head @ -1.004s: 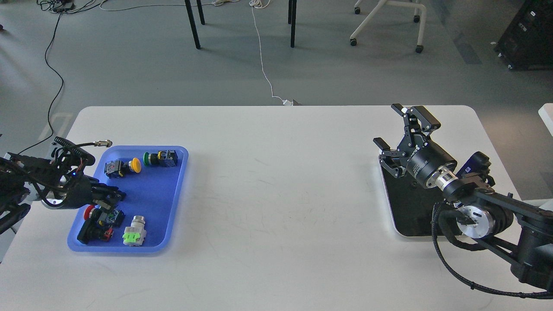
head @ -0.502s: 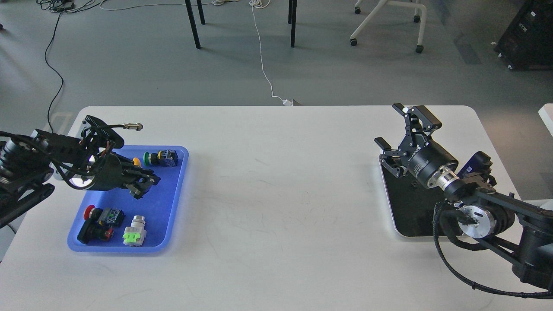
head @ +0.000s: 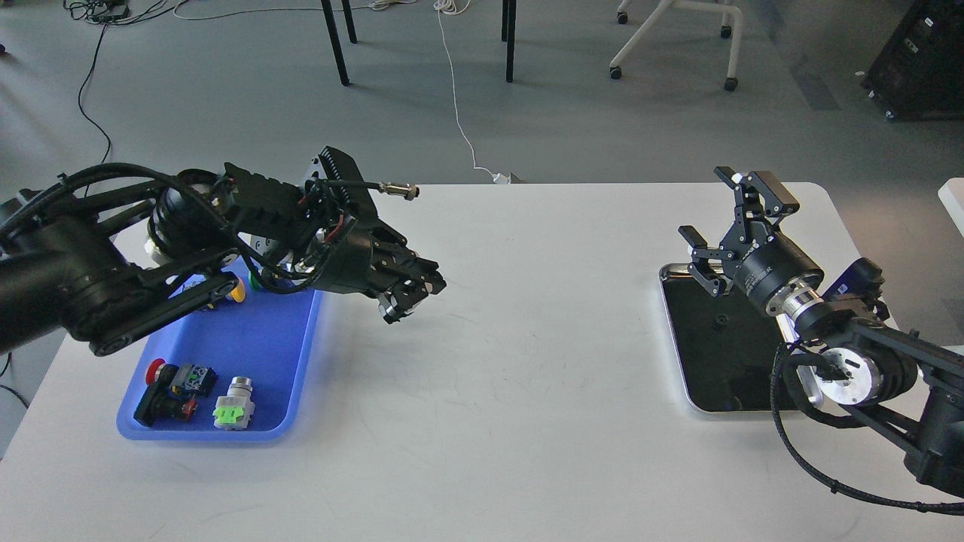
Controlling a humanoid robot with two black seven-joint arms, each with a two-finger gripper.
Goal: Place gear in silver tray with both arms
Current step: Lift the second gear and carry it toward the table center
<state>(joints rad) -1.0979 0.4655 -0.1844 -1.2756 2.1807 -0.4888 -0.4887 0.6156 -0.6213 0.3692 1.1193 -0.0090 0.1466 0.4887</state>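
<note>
The silver tray [head: 694, 371] lies at the table's right, its dark bottom showing a small dark piece [head: 721, 320]. My right gripper [head: 728, 218] is open and empty, hovering over the tray's far left corner. My left gripper [head: 410, 295] hangs above the white table just right of the blue tray, fingers drawn together on a small pale part [head: 388, 308], seemingly the gear, too small to make out. My left arm hides part of the blue tray.
The blue plastic tray [head: 271, 354] at the left holds several push-button switches, among them a white and green one [head: 233, 403] and a red and black one [head: 170, 388]. The white table [head: 520, 361] spans between the trays. Chair legs and cables are on the floor beyond.
My left gripper has risen out of the blue tray and swung right, out over the table. My right gripper has shifted slightly right and away and stays open.
</note>
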